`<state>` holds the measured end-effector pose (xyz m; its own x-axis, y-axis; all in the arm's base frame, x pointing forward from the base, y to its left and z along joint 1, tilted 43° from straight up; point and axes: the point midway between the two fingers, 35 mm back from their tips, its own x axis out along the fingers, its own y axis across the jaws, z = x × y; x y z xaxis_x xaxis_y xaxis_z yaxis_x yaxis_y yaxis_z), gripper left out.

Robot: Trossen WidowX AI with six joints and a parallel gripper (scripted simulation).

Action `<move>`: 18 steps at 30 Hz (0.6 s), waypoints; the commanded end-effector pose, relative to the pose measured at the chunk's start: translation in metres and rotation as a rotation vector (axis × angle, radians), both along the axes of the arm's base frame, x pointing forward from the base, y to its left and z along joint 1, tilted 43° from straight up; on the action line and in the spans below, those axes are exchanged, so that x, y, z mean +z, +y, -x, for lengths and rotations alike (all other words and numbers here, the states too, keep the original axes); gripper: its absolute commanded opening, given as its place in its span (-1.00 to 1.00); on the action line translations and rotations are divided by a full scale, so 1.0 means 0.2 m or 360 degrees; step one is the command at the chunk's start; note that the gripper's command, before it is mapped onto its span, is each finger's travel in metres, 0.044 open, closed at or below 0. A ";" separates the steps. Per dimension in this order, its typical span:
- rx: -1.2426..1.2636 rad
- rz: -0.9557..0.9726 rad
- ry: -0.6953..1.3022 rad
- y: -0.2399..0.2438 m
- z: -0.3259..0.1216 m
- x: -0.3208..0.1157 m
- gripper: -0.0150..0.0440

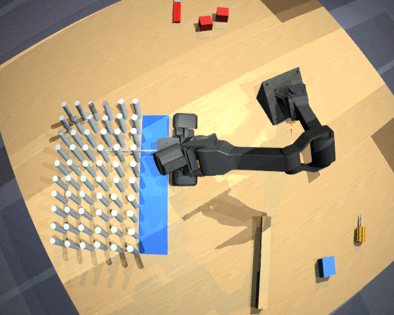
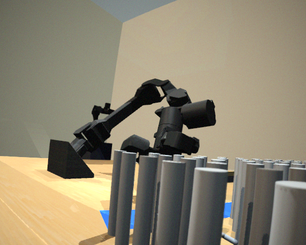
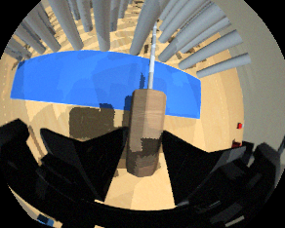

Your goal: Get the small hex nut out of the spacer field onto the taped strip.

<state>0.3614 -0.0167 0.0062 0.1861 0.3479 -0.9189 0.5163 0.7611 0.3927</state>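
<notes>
The grey spacers (image 1: 103, 200) (image 2: 171, 205) (image 3: 101, 24) stand upright in rows. The blue taped strip (image 1: 153, 217) (image 2: 104, 214) (image 3: 49, 80) lies along their front edge. My gripper (image 3: 144, 132) is shut on the brown handle (image 3: 147, 109) of a tool, just in front of the strip. The tool's thin metal rod (image 1: 147, 150) (image 3: 151, 68) crosses the strip and reaches in between the front rows. A rod end (image 2: 229, 238) shows low between spacers in the exterior view. Whether the rod touches a spacer, I cannot tell. I cannot make out the nut in any view.
A long wooden bar (image 1: 265, 264), a blue block (image 1: 326, 266) and a small yellow-handled tool (image 1: 360, 233) lie on the arm's base side. Two red cubes (image 1: 205, 23) (image 1: 222, 14) and a red-handled item (image 1: 176, 13) lie at the top of the top view.
</notes>
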 end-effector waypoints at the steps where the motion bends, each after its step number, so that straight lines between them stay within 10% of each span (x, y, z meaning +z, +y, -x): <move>1: -0.0009 0.0003 0.0000 0.00 0.01 0.01 -0.49; 18: -0.0009 0.0002 0.0001 0.03 0.06 0.02 -0.49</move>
